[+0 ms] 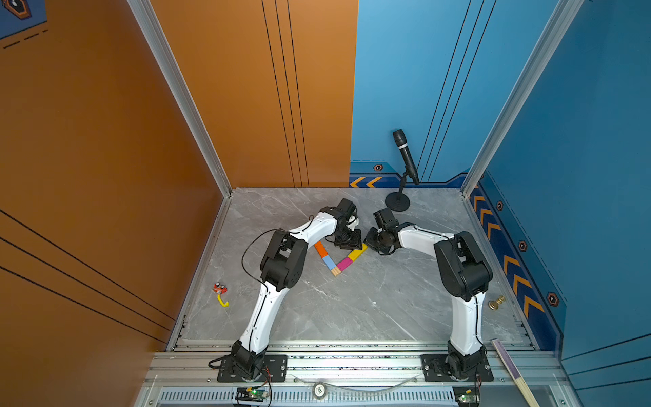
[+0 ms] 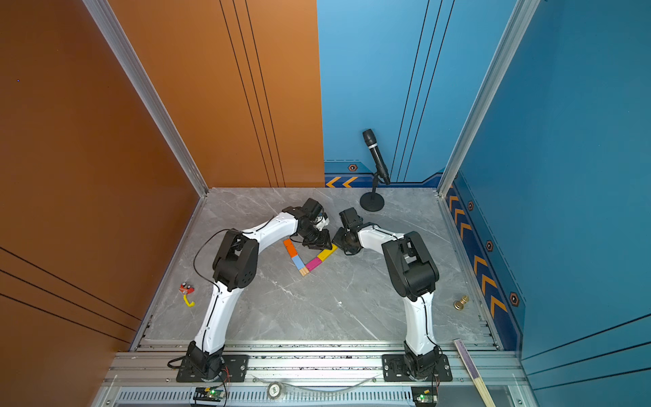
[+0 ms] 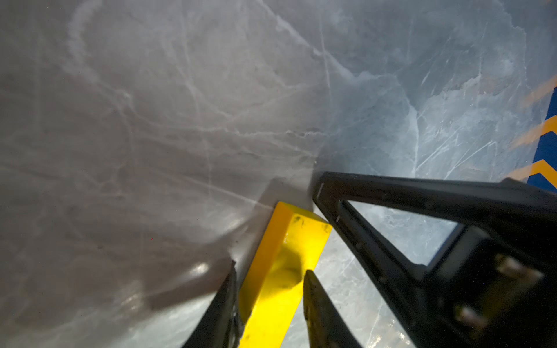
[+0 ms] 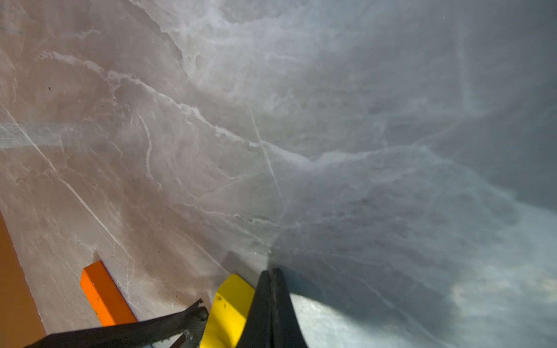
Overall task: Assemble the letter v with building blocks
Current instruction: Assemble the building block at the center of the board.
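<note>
Left pincer [image 3: 269, 274] straddles the yellow block [image 3: 298, 238], grip unclear; the closed right pincer [image 4: 271, 271] at its two-o'clock end could shove it crooked.

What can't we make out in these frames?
- Yellow block: part hidden under the left tool in both top views; one end cut off by the left wrist view's edge.
- Grip of the left tool: fingers straddle the block, contact unclear in blur.
- Orange block: right wrist view shows one end; rest behind the left tool.
- Red-and-yellow gadget, brass knob: too small in top views.
</note>
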Tool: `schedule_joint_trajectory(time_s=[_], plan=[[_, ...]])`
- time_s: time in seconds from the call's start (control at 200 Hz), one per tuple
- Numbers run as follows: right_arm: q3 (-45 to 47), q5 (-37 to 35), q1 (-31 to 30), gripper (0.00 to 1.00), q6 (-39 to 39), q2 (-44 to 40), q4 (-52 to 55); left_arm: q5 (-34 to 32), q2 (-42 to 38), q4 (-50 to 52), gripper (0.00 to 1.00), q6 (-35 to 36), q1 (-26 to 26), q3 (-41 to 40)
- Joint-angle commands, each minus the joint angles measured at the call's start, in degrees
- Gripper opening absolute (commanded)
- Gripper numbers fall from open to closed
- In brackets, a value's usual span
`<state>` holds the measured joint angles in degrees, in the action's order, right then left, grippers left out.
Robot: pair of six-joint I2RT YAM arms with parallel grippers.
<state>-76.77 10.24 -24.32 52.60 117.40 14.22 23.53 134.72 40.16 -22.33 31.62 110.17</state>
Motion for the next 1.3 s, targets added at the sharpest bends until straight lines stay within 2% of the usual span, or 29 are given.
schedule_joint_trajectory(time_s=[0.0,0.931,1.172,1.297], plan=[[1.4,-1.5,0.1,0.05,0.8,-1.6,3.8,0.4,1.0,1.2,0.38,-0.2,0.1,1.5],[3.7,-2.6,0.8,0.06,0.8,-4.2,3.6,1.7,2.5,1.2,0.34,-0.3,1.2,2.3],[3.3,-2.3,1.2,0.1,0.9,-4.2,2.8,0.8,2.4,1.2,0.38,-0.8,0.6,2.7],[3.4,-1.8,1.1,0.15,1.0,-5.1,2.4,0.9,2.1,1.2,0.39,-1.1,0.1,4.2]])
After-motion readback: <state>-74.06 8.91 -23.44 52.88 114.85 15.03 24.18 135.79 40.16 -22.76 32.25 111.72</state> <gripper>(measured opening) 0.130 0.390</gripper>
